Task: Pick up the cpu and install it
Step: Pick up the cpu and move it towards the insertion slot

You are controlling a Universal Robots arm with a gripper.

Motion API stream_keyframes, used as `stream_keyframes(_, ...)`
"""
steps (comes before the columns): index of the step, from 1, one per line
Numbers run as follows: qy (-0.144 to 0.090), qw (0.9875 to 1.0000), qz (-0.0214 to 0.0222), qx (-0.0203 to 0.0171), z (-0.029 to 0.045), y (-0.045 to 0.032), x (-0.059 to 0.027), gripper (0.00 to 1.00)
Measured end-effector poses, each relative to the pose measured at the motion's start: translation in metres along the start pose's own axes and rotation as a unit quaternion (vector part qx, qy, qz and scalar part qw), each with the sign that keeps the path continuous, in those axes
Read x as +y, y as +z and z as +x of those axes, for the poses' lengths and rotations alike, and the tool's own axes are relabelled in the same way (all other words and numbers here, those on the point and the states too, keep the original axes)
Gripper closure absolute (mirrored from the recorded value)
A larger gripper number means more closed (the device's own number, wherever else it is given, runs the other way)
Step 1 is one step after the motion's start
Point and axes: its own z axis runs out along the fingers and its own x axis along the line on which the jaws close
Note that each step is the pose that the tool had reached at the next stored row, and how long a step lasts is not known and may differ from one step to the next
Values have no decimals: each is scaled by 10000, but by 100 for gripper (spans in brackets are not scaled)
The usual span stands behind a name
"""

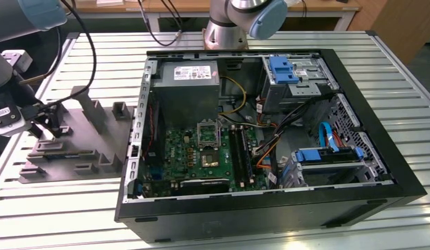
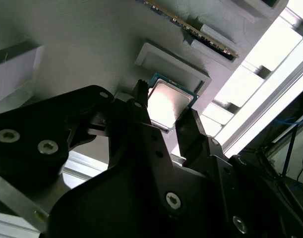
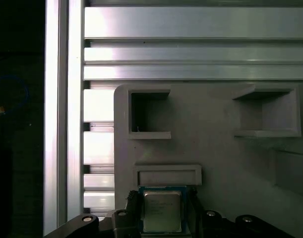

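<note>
The cpu (image 3: pixel 162 210), a small square chip with a dull silver top, sits between my gripper's (image 3: pixel 163 198) two black fingers, just beside a raised block of the grey fixture (image 3: pixel 215 148). In the second wrist view the fingers (image 2: pixel 141 106) press against opposite edges of the cpu (image 2: pixel 166 104), so the gripper (image 2: pixel 164 105) is shut on it. In the exterior view my gripper (image 1: pixel 54 133) is low over the fixture (image 1: pixel 83 151) at that view's left. The motherboard socket (image 1: pixel 210 158) lies inside the open computer case, far from the gripper.
The open black computer case (image 1: pixel 381 198) takes up the table's middle and the exterior view's right, with a power supply (image 1: pixel 187 83), drive cages and loose cables inside. A second arm's base (image 1: pixel 225 31) stands behind it. The slatted aluminium table (image 1: pixel 62 219) surrounds the fixture.
</note>
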Motion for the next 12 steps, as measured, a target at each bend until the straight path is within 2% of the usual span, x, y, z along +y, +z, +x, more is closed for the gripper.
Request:
stream_keyframes(7, 0, 10000, 0, 0, -1, -53, 2, 53)
stream_keyframes(12, 0, 10000, 0, 0, 0, -55, 2, 53)
